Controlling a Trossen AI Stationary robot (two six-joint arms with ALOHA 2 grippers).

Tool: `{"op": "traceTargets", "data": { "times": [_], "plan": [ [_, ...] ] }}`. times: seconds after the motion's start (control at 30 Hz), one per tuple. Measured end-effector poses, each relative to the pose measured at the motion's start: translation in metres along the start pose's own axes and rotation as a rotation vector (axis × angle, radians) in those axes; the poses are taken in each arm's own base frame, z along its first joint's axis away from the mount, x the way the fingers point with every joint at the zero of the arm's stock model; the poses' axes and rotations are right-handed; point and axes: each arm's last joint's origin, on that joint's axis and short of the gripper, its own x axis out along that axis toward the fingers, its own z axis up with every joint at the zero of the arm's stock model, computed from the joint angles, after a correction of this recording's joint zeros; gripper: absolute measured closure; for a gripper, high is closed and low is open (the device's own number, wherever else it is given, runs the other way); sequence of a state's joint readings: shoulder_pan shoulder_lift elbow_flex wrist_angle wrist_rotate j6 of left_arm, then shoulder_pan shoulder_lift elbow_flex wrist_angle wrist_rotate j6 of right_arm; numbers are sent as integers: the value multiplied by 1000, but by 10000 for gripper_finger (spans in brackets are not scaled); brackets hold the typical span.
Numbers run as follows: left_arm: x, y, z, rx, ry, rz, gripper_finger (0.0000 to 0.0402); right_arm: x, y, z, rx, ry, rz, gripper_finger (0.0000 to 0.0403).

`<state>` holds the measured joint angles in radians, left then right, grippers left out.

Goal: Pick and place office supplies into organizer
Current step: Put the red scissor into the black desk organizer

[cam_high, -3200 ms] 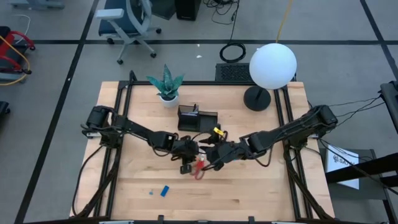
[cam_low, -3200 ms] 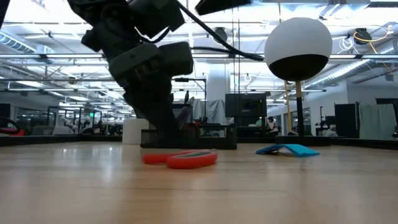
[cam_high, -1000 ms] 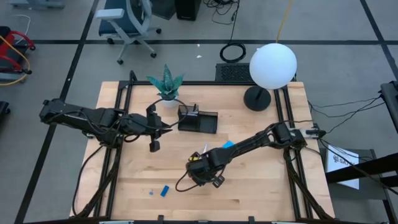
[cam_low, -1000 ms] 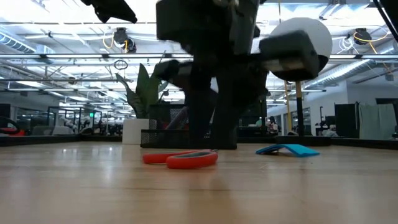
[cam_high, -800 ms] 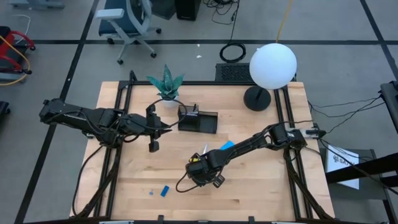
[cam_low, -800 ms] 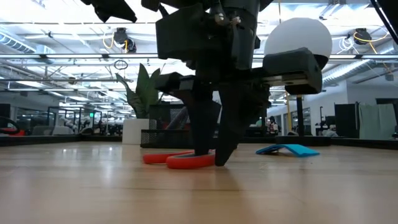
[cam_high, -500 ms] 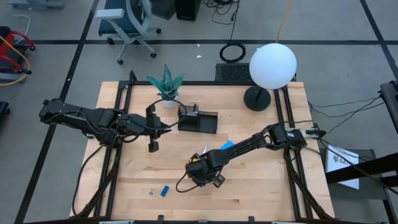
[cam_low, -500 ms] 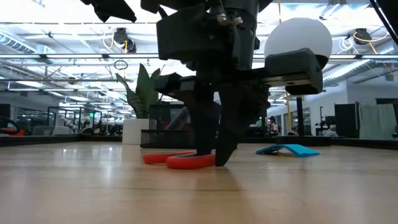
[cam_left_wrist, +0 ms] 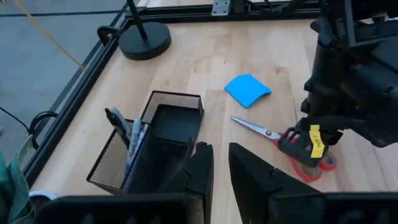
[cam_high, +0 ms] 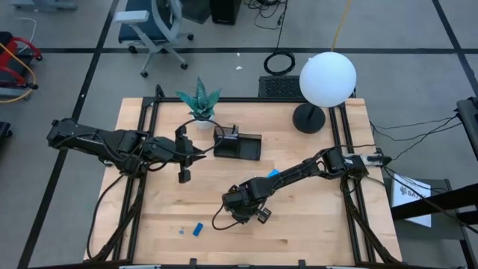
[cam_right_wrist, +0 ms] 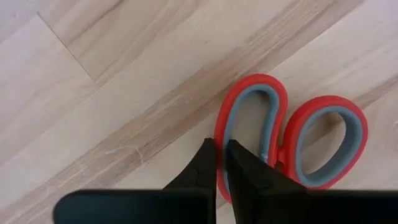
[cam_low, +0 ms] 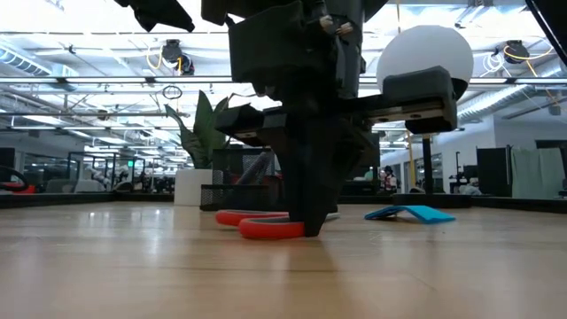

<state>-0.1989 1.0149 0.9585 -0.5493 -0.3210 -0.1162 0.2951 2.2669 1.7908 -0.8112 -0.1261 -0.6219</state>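
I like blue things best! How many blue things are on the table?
2. The blue notepad lies mid-table, off to one side of the organizer and the scissors. A small blue block lies near the table's front edge. More could be hidden under the arms.

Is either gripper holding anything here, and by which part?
The right gripper is shut on the red-handled scissors, pinching the rim of one handle loop. The left gripper holds nothing, near the organizer.

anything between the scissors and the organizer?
Bare wood only between the scissors and the organizer, per the left wrist view; the blue notepad sits off to one side.
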Motion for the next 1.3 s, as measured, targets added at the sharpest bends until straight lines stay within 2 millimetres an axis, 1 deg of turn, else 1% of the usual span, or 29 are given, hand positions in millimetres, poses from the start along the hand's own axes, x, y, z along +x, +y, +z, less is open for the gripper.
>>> {"op": "traceTargets", "data": {
  "times": [0.1,0.27,0.5,0.7,0.83,0.97,1.13,1.3],
  "plan": [
    [0,0,0,0,0,0,341,-2,0,0,4,-4,-3,394],
    [0,0,0,-1,0,0,341,-12,1,0,3,13,-55,395],
    [0,0,0,-1,1,0,341,-51,1,4,21,-24,-173,395],
    [0,0,0,0,0,8,341,-86,2,6,91,-79,-287,395],
    [-1,1,0,-2,-5,21,341,-101,1,8,115,-112,-378,395],
    [-7,2,0,-5,-22,15,341,-116,-1,11,159,-151,-482,395],
    [-19,-1,0,-10,-55,34,341,-119,-6,12,243,-147,-593,395],
    [-33,-4,-4,-9,-75,56,341,-122,-17,9,396,-168,-811,395]
  ]
}}
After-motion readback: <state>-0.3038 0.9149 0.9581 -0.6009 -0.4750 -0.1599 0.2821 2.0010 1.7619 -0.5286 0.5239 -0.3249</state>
